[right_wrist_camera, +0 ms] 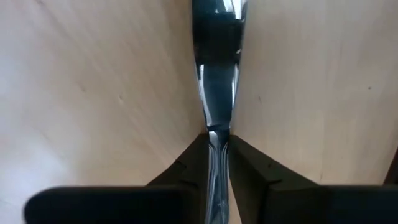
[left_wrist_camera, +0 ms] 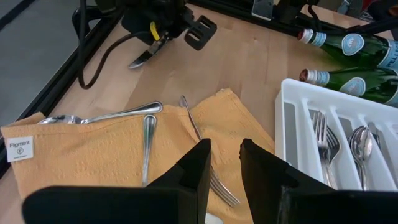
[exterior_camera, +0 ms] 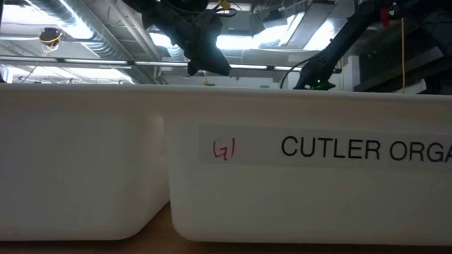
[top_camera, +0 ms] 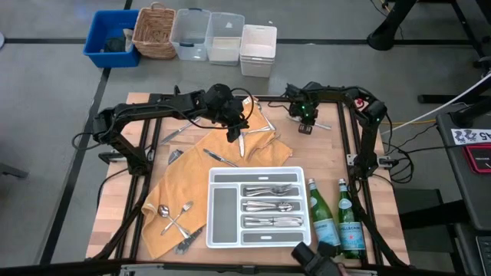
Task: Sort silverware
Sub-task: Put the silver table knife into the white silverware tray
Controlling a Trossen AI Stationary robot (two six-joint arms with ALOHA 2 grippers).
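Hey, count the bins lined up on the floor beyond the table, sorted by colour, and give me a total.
Blue bin: 1
Tan wicker basket: 1
Clear tubs: 2
White tub: 1
Total: 5

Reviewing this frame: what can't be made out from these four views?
- Low view: the white tray wall fills the picture, hiding the tabletop and silverware.
- Right wrist view: the right gripper closes around a silver utensil; its ends are cut off, so its type is unclear.
- High view: pieces in the tray compartments are too small to count.
- Left wrist view: the left gripper hides part of a fork.
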